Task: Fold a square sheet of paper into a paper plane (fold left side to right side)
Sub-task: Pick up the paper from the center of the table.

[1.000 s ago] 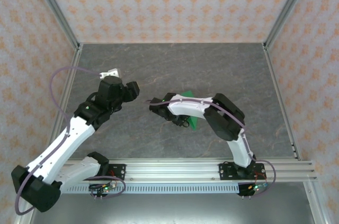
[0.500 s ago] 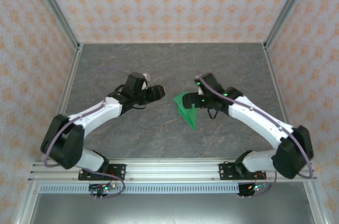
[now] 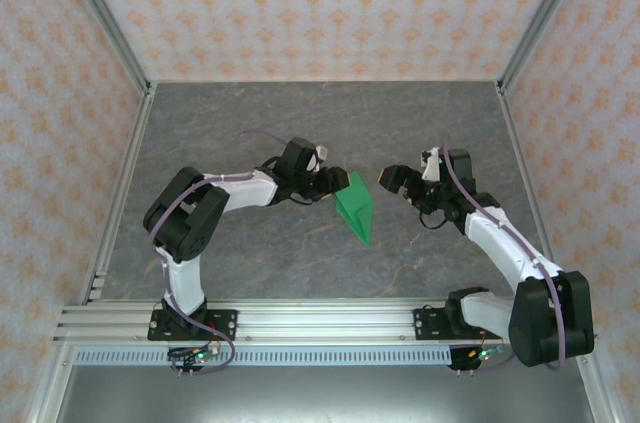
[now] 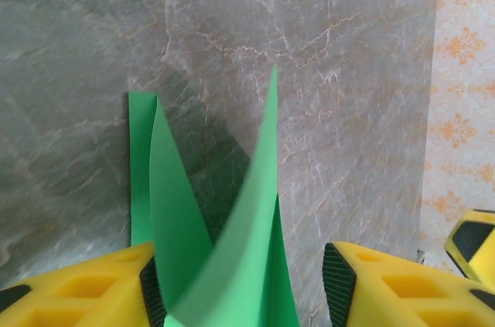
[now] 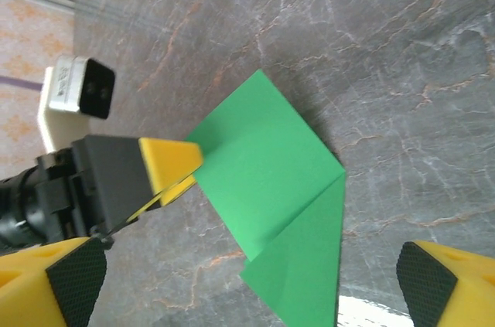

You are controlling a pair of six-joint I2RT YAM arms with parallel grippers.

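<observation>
At the left gripper point(image 4: 242, 287), hard yellow fingers faced with black ribbed pads point(image 4: 334, 284), parted rather than clamped. Between them, the near edge of the paper point(image 4: 255, 211), touching at the left pad, clear of the right one. Thin, bright green, plain and smooth. Folded into a layered, pointed shape with sharp creases, one flap raised and curling up off the flat layer, slim tip toward the arm bases in the top view. Lies near the middle of the table point(image 3: 250, 123), between the two grippers. At the right gripper point(image 3: 394, 182), the same yellow fingers and dimpled black pads, spread wide, grasping nothing, near the paper's right corner but apart from it. All around, matte grey marbled stone-look surface, with open room toward the back and both sides. At the rim, a slim metal frame point(image 3: 125, 183). Beyond it, walls point(image 3: 320, 3) papered with pale orange motifs. Along the near edge, a ribbed aluminium rail point(image 3: 330, 321).
</observation>
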